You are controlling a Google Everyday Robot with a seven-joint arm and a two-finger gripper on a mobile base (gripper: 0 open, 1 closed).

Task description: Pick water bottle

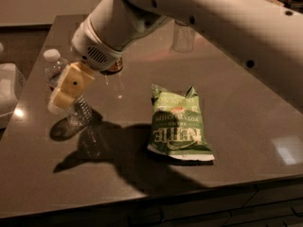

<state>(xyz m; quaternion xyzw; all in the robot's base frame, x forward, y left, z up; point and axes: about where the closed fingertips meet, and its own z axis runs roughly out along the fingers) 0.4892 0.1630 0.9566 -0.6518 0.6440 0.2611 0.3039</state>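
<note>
Gripper (57, 98) overlaps the water bottle (81, 109), well apart from the chip bag (179, 126); the jaws are spread. Light, slick and crushable, the bottle is probably best held mid-body.

Water bottle (80, 111) stood near the left edge of the table (246, 108). Gripper (64, 91) sat directly in front of it, covering its middle. Chip bag (179, 126) lay mid-table, toward the front edge. Glass cup (183, 36) stood near the back edge. Can (113, 68) sat behind the arm, right of the bottle.
</note>
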